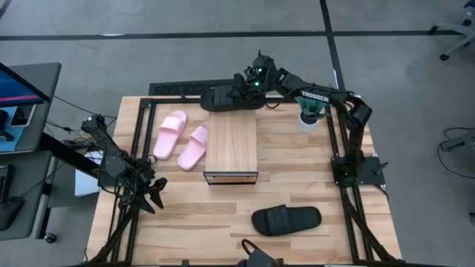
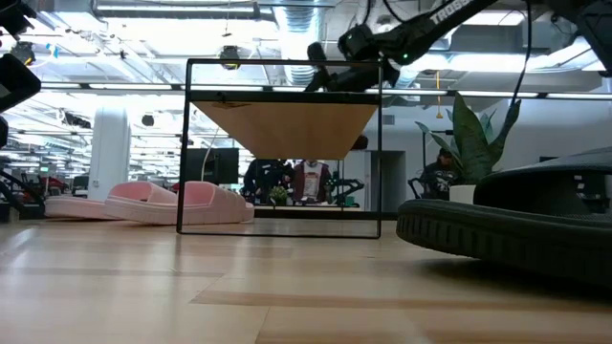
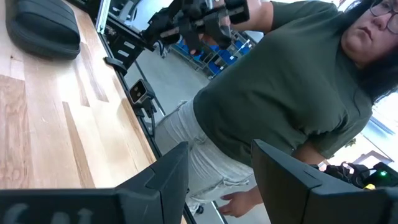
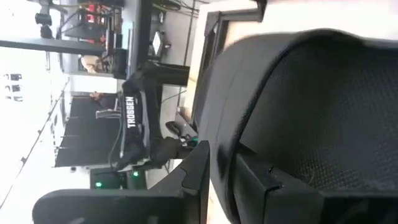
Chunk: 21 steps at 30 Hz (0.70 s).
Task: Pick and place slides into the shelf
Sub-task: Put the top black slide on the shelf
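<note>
I see the right gripper [image 1: 239, 87] pinching a black slide [image 1: 231, 98] at the shelf's [image 1: 231, 141] far end, long axis crosswise; left gripper [image 1: 152, 194] spread, idle near-left

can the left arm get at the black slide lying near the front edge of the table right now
Probably yes. The left gripper hangs open over the table's left side, holding nothing, and only bare wood lies between it and the black slide. The shelf and the pink slides sit farther back, out of that path.
</note>
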Each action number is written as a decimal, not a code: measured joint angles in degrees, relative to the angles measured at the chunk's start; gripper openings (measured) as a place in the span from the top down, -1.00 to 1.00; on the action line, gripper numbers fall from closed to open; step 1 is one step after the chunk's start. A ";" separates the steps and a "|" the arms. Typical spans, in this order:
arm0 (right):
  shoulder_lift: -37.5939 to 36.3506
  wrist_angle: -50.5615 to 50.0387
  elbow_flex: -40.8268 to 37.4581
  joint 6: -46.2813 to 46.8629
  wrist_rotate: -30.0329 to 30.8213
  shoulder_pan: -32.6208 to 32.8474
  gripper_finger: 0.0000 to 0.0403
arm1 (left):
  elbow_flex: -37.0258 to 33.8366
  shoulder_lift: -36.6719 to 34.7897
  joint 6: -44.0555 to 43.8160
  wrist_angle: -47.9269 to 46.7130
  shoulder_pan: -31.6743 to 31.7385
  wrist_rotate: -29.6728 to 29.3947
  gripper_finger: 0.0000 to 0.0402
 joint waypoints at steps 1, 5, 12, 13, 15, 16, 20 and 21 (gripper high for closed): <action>0.70 0.47 0.00 0.11 -0.08 0.36 0.74 | 0.01 0.00 -0.01 -0.01 0.02 0.00 0.19; 1.77 1.45 0.06 0.11 -0.02 0.82 0.74 | 0.02 0.01 0.00 -0.02 0.02 -0.02 0.19; 2.29 2.39 0.17 -0.15 0.43 0.73 0.74 | 0.01 -0.01 -0.02 0.00 0.01 -0.01 0.19; 2.33 2.61 0.17 -0.16 0.44 0.73 0.74 | 0.00 -0.01 -0.02 -0.01 0.00 -0.02 0.19; 2.36 2.62 0.16 -0.17 0.51 0.73 0.74 | 0.02 -0.02 -0.01 -0.02 0.00 0.00 0.19; 2.36 2.58 0.15 -0.21 0.47 0.66 0.74 | 0.00 0.00 -0.01 -0.02 0.00 -0.01 0.19; 2.38 2.20 0.15 -0.36 0.09 0.22 0.74 | 0.00 0.00 -0.01 -0.02 0.00 0.00 0.19; 2.31 2.06 0.15 -0.47 -0.11 0.07 0.74 | 0.00 0.01 0.01 -0.02 0.00 0.00 0.19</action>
